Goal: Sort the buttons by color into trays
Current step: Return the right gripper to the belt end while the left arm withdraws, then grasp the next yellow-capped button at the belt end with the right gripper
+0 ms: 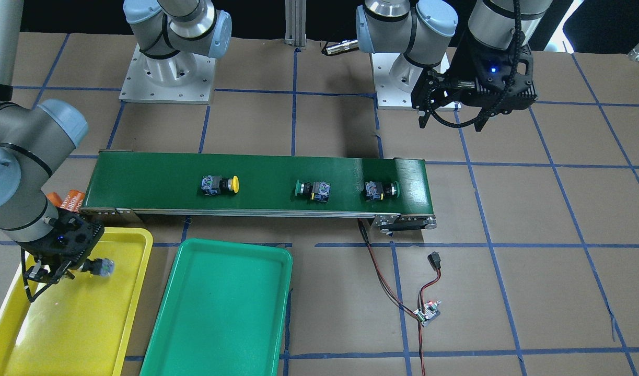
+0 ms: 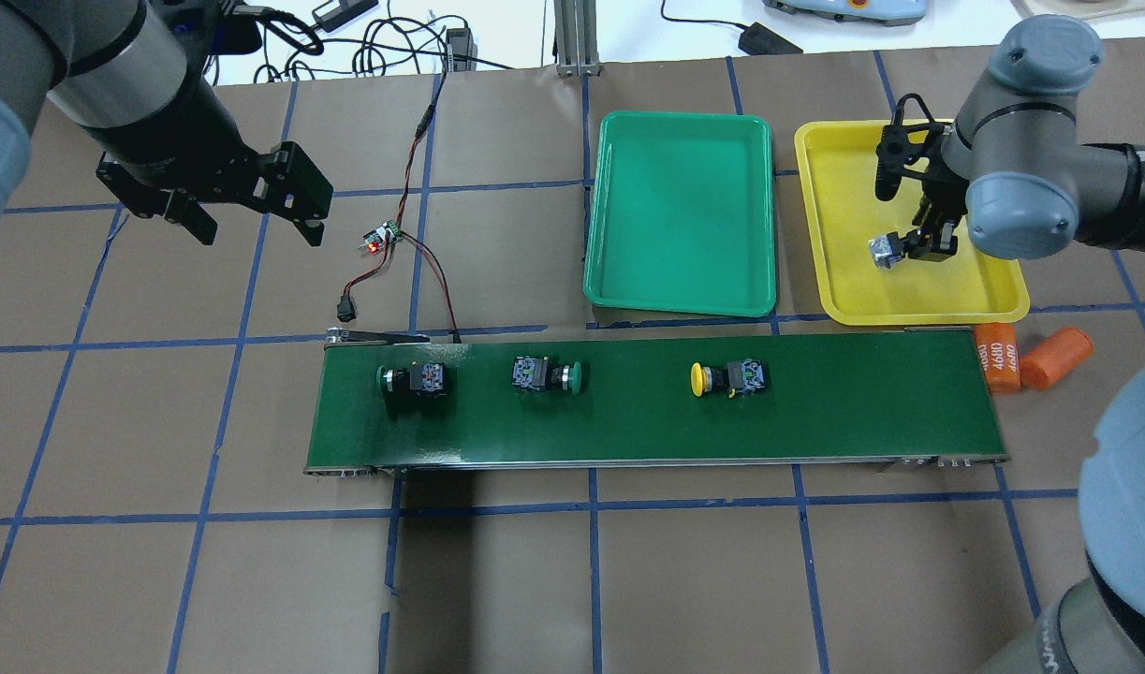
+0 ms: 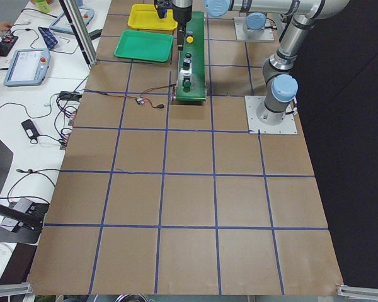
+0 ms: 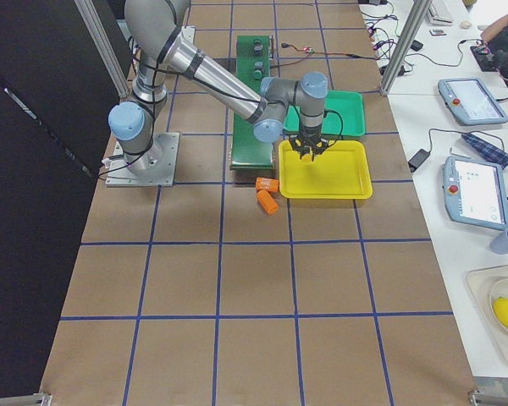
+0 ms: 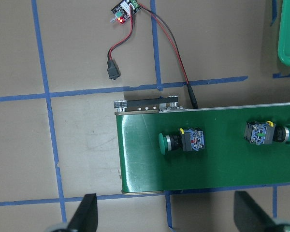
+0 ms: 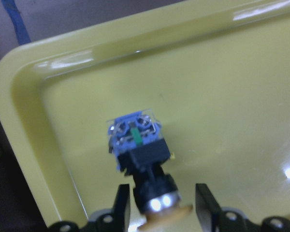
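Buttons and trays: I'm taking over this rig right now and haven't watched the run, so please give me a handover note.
Left tool: open, empty, above the table beyond the conveyor belt.
Right tool: open over the yellow tray, fingers either side of the first yellow button with gaps showing. I cannot tell if the button rests on the tray floor.
On the belt: end green button, middle green button, second yellow button.
Green tray: holds nothing.
Done: first yellow button at its tray.
Left: second yellow button to the yellow tray, both green ones to the green tray.
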Controlling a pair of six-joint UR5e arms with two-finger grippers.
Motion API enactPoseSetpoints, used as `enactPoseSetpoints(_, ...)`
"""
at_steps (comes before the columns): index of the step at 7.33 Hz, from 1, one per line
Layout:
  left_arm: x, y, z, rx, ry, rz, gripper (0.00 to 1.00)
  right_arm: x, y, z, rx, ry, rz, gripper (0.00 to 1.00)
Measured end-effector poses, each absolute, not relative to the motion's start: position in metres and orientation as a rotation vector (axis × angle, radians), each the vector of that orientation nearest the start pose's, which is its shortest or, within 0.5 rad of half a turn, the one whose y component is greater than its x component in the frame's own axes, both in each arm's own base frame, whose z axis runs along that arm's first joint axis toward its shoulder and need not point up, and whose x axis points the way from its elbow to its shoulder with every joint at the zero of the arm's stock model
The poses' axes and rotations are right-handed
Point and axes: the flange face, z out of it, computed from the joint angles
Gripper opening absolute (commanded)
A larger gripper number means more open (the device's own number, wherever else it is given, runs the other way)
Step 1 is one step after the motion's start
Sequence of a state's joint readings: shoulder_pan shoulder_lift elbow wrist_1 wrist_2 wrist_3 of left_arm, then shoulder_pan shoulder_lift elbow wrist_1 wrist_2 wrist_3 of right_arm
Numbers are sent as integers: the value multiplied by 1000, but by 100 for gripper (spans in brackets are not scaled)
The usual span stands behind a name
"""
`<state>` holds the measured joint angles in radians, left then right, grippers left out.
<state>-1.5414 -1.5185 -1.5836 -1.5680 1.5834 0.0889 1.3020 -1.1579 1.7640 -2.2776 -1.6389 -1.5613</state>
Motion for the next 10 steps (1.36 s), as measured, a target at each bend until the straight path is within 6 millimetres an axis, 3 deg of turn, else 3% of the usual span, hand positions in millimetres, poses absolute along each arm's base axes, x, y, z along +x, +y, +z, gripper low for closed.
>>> enactPoseSetpoints(2, -117, -479, 509, 96, 3120, -93, 100, -34, -608, 245, -1951, 2583, 13, 69)
enactPoseSetpoints(4, -116, -480, 510, 96, 3121, -99, 100, -14, -589, 263, -1956, 2527, 47, 69)
enactPoseSetpoints(6, -116, -480, 510, 93, 3122, -99, 100, 16, -547, 272, -1993, 2477, 62, 70)
enactPoseSetpoints(8, -116, -480, 509, 86, 3123, -99, 100, 37, -494, 267, -2017, 2430, 74, 100)
enactPoseSetpoints(10, -116, -480, 507, 82, 3123, -97, 100, 63, -468, 257, -2054, 2357, 77, 100)
